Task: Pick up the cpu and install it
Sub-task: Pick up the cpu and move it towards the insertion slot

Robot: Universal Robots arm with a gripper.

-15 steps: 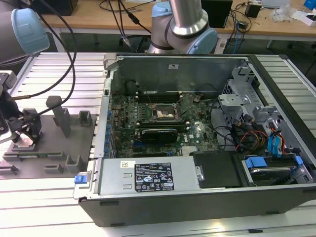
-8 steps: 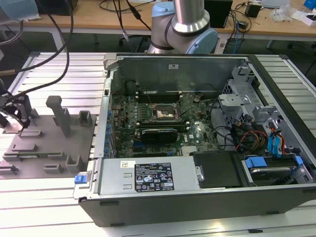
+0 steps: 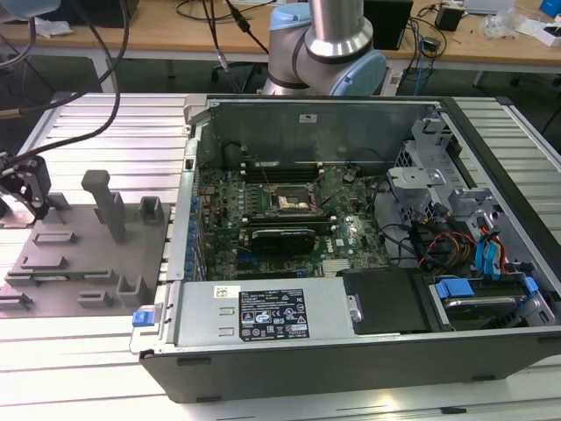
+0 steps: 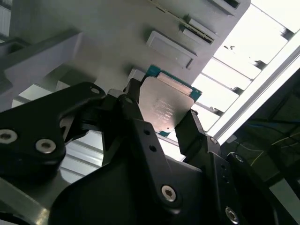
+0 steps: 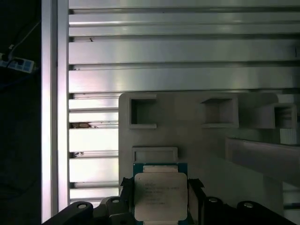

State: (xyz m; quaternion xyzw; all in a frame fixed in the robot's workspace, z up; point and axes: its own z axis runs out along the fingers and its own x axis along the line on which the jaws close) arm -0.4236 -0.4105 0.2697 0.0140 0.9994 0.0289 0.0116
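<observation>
the gripper (image 4: 161, 115) is closed narrowly on the cpu (image 4: 165, 101), with one black finger (image 4: 188, 131) pressed to each of two opposite edges and the pale metal lid facing the second wrist view. the first wrist view shows the same hold, the chip (image 5: 161, 199) framed by both fingers at the near edge of the grey tray (image 5: 197, 140). its underside hangs clear above the tray. in the exterior view the gripper (image 3: 26, 189) sits at the far end of the tray, on that view's left, well apart from the open computer case (image 3: 351, 351) and the metal-framed socket (image 3: 290, 201) on its motherboard. the cpu looks light, rigid and thin, with a smooth lid that gives little friction, so it is probably best held by its side edges, as it is here. its green board rim and contact face are likely fragile, so squeezing hard or tilting it risks a slip or damage.
</observation>
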